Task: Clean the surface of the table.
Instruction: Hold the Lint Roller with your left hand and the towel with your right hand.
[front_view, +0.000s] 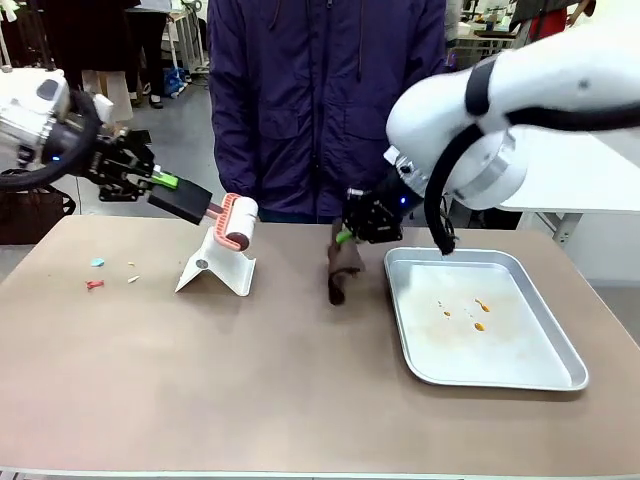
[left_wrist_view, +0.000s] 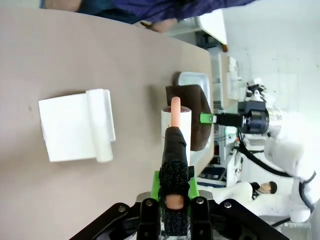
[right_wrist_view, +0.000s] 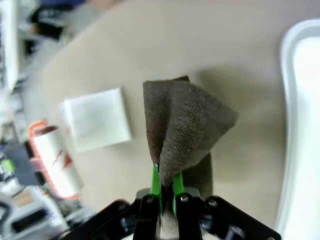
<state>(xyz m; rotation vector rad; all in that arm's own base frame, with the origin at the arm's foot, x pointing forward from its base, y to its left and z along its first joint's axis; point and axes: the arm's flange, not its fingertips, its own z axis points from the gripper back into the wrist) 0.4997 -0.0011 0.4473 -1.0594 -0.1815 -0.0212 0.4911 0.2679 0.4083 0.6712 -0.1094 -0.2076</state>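
Left gripper (front_view: 163, 182) clamps a lint roller (front_view: 240, 221), upper left. Scraps (front_view: 97, 263) lie below-left of it on the table (front_view: 300, 400). Right gripper (front_view: 347, 236) pinches a brown cloth (front_view: 343, 270), centre.

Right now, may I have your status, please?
Left pincer shut on lint roller. Right pincer shut on brown cloth. Scraps on table, left side. Stand, tray alongside.

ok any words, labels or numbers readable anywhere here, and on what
None can be read.
lint roller: red marks on its sheet, too blurred to tell if they are print.
white stand, brown cloth, tray, table: no print visible.
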